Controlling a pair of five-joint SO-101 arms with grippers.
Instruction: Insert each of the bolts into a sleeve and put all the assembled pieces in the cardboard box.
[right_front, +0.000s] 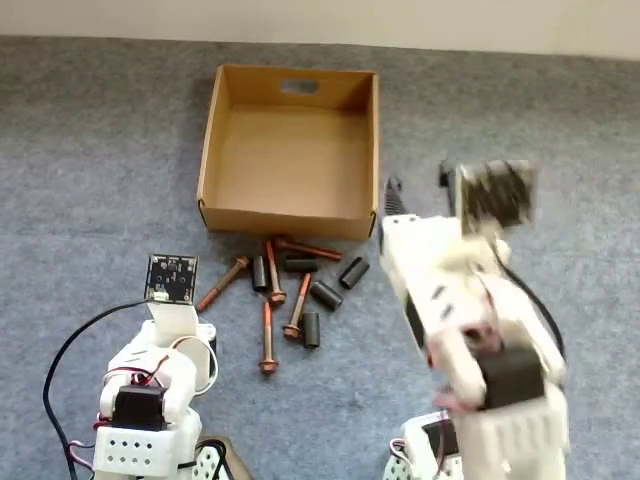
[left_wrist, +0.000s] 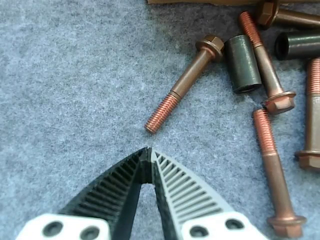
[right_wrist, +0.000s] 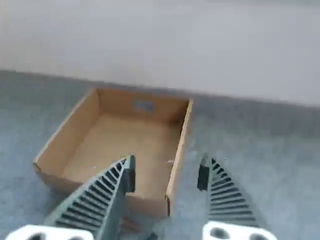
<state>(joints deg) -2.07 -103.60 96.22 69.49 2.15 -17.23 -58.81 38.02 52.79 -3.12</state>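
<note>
From the high view we see the cardboard box standing open at the far middle of the table, empty down to its bare brown floor. The bolts and sleeves lie loose in a cluster just in front of its near wall. The grey, felt-like cover runs wide and free on either side of the box. The left arm sits low at the near left. The right arm is raised beside the box's right wall.

In the left wrist view our left tool is clenched on nothing, its ribbed tips meeting over the grey cover. A coppery hex-head bolt lies near the tips, threaded end toward them. A dark cylindrical sleeve lies just beside its head, with more bolts past it.

In the right wrist view our right tool is released and grasps nothing. Its ribbed jaws are spread wide, with the empty box's right wall showing between them.
</note>
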